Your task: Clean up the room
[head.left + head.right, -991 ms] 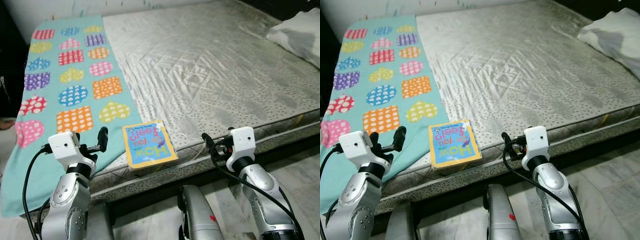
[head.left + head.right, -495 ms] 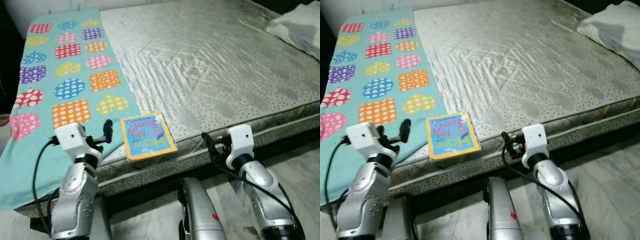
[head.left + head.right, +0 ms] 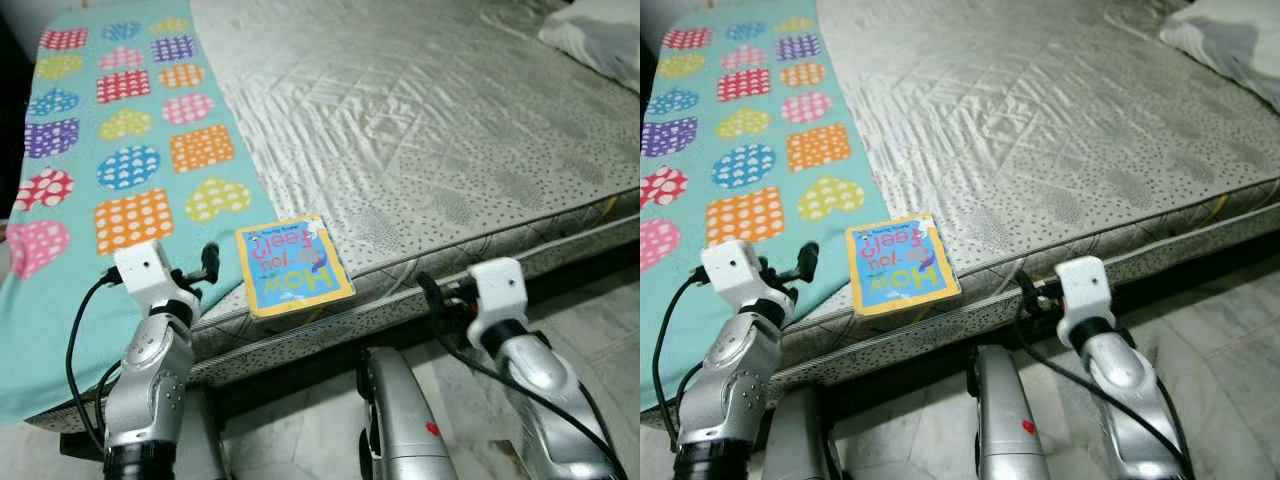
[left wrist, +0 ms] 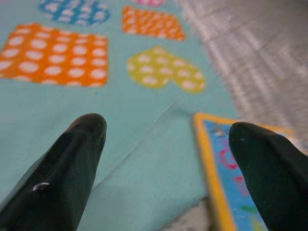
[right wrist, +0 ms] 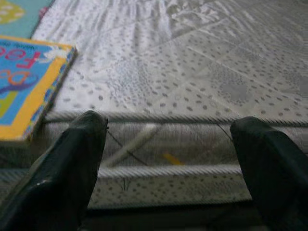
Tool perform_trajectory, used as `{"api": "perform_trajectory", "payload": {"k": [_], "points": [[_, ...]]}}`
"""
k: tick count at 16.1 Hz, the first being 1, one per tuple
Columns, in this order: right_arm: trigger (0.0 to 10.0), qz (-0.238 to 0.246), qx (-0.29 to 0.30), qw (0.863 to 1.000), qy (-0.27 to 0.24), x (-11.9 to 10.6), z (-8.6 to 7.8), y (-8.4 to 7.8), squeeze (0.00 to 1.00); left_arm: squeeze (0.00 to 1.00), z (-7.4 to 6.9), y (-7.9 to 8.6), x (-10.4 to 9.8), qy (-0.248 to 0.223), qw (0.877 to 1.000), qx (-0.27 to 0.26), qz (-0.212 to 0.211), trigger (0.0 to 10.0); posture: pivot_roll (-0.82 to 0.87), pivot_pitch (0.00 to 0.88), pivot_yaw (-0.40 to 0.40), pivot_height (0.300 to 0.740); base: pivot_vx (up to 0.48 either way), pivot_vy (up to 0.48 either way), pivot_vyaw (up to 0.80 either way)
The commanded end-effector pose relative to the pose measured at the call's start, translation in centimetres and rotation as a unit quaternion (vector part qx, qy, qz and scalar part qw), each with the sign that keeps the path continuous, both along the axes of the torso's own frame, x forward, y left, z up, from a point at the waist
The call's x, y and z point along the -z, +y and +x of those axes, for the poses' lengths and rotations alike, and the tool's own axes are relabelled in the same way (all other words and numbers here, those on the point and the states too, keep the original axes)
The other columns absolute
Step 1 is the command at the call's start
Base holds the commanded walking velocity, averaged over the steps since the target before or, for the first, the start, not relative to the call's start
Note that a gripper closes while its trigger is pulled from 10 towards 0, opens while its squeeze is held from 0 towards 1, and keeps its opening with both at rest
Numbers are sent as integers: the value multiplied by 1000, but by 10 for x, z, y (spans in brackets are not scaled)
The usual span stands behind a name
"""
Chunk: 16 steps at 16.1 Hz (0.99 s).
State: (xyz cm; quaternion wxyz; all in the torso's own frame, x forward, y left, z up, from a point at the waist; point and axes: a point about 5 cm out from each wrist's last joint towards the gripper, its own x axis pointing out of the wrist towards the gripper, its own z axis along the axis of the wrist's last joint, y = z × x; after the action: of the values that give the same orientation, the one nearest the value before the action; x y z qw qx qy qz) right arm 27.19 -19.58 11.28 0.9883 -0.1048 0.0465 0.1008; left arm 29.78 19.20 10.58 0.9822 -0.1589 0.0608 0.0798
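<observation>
Book [image 3: 292, 267] flat at mattress [image 3: 440, 120] front edge, yellow border, just beside teal patterned blanket [image 3: 120, 150]. Left gripper [image 4: 166, 144] fingers spread, hovering over blanket edge near book. Right gripper [image 5: 168, 154] fingers spread, facing mattress side. Pillow [image 3: 600, 40] at far corner.

arms: silver, jointed | wrists: white camera blocks | cables: black loops | tool fingers [image 4: 62, 168]: black, rounded

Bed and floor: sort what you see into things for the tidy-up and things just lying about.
For the job:
- book at the mattress edge
- left hand, open, beside the book
- right hand, open, at the mattress side

Just there:
- heart-patterned blanket
- mattress
- pillow
</observation>
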Motion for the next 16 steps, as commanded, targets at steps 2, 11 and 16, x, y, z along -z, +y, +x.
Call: {"api": "perform_trajectory", "payload": {"k": [2, 11, 16], "points": [[10000, -2, 14, 1000, -4, -7, -11, -10, 0, 0, 3, 7, 24, 76, 997, -2, -9, 10000, -257, 169, 36, 499, 0, 0, 0], [10000, 2, 10, 1000, 8, -12, -27, -5, 0, 0, 34, -10, 40, 118, 989, 68, -54, 10000, -308, 166, 35, 474, 0, 0, 0], [10000, -1, 10, 1000, 4, -16, -27, -8, 0, 0, 29, -36, 56, 162, 972, 129, -111, 10000, -322, 156, 37, 474, 0, 0, 0]]}}
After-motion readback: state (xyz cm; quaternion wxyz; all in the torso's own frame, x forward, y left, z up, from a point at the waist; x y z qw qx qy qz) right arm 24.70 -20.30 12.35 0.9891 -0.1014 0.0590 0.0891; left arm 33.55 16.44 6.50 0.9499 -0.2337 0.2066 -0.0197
